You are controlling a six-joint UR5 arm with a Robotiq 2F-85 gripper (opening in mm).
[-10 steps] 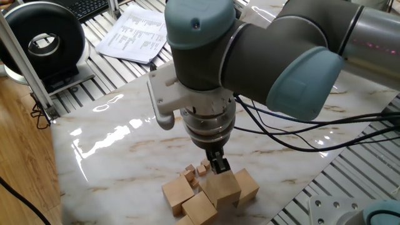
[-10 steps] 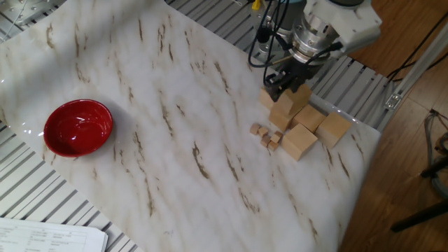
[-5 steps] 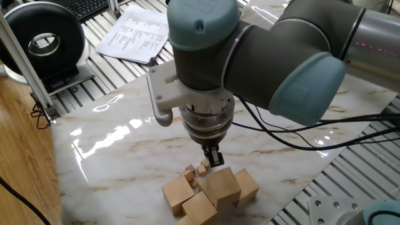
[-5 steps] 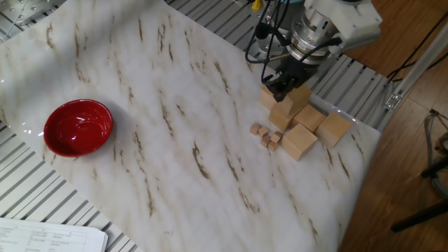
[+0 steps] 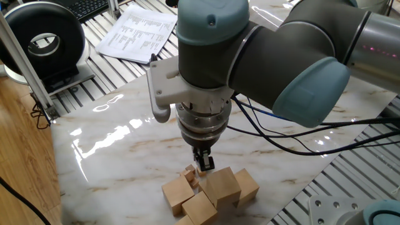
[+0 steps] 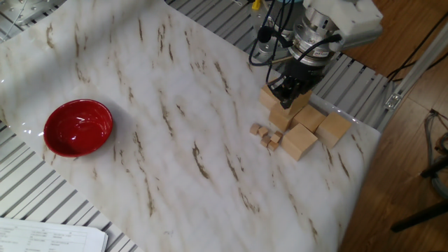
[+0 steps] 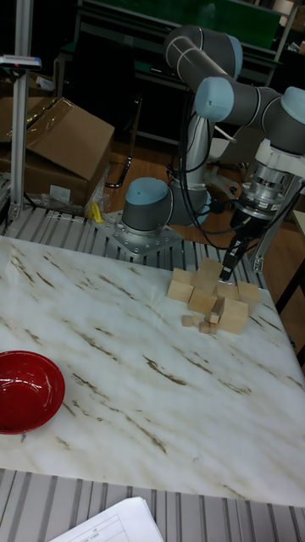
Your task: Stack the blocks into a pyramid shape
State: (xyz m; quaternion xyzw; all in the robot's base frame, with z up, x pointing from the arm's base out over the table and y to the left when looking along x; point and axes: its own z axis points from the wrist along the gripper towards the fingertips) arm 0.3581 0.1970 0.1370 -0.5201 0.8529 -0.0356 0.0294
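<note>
Several large tan wooden blocks (image 5: 222, 185) sit bunched near the table's corner, one of them raised on the others as a low pyramid shape (image 6: 283, 114). They also show in the tall fixed view as a cluster of blocks (image 7: 203, 296). My gripper (image 5: 204, 162) hangs just above and beside the raised block, touching nothing. It hovers over the stack's back edge in the other fixed view, gripper (image 6: 289, 94), and in the tall fixed view, gripper (image 7: 227, 273). Its fingers are shut, with nothing between them.
A few tiny wooden cubes (image 6: 264, 134) lie right beside the large blocks. A red bowl (image 6: 78, 127) stands far off on the marble table (image 6: 175, 154). Papers (image 5: 134, 31) and a black reel (image 5: 44, 40) lie beyond the table edge. Black cables (image 5: 281, 134) trail from the arm.
My gripper has shifted sideways toward the tiny cubes. The blocks have not moved.
</note>
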